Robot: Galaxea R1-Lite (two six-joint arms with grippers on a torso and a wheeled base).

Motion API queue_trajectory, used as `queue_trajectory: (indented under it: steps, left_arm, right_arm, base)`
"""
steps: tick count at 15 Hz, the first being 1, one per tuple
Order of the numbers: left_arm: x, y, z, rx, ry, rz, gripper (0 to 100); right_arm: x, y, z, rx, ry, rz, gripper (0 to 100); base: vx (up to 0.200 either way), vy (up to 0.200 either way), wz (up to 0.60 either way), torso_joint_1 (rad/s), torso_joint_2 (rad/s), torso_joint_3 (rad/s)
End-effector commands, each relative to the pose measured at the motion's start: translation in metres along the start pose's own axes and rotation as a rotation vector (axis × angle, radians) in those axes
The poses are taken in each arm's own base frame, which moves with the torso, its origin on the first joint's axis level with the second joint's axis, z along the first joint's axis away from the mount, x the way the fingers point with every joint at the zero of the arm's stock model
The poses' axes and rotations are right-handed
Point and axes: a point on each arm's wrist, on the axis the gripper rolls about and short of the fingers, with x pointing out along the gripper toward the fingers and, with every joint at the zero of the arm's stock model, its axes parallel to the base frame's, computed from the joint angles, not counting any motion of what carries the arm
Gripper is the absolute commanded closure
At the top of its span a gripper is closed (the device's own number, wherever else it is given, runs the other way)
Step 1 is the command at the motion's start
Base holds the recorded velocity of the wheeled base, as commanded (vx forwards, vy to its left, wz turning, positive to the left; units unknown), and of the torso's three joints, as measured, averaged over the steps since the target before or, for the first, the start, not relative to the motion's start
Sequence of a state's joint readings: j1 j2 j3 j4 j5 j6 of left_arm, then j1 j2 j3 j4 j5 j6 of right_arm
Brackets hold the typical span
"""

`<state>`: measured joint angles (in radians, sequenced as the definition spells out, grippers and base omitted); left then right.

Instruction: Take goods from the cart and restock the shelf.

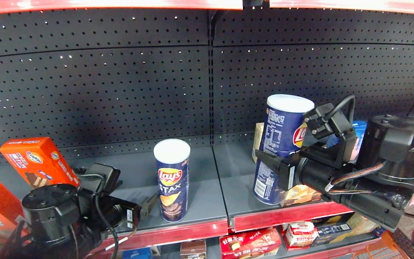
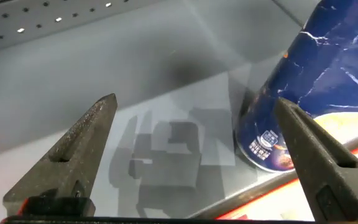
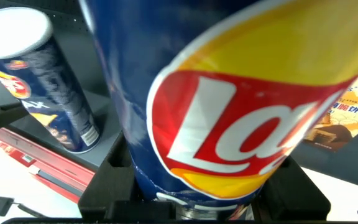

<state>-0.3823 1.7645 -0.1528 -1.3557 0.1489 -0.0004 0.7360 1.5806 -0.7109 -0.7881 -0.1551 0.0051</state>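
left gripper (image 2: 193, 104): at 8 o'clock in your head view, low over the shelf (image 1: 199, 169), fingers spread wide, holding nothing.
standing chips can (image 1: 172, 180): upright at 6 o'clock, just beside the left gripper, near the shelf's front edge.
right gripper (image 1: 270, 160): at 4 o'clock, fingers clamped on the held chips can (image 1: 282, 126).
held chips can: slightly tilted; you cannot tell if its base touches the shelf.
orange boxes (image 1: 38, 162): at 9 o'clock, farther back.

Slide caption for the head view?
Right gripper holds a blue chip can at the shelf front; second can stands nearby.
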Motion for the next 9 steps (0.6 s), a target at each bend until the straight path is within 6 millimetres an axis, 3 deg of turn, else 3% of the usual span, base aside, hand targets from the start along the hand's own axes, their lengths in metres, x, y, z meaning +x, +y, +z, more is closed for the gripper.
queue_trajectory:
  steps: [1,9]
  left_arm:
    - [-0.001,-0.002,0.001,0.002,-0.006,-0.009,0]
    - [-0.01,0.003,-0.012,0.008,0.057,0.014,0]
  right_arm:
    - [0.0,0.0,0.0,0.001,0.0,0.001,100]
    - [-0.003,0.0,-0.002,-0.002,0.007,0.0,100]
  base:
    - [0.0,0.0,0.0,0.0,0.0,0.0]
    - [0.0,0.0,0.0,0.0,0.0,0.0]
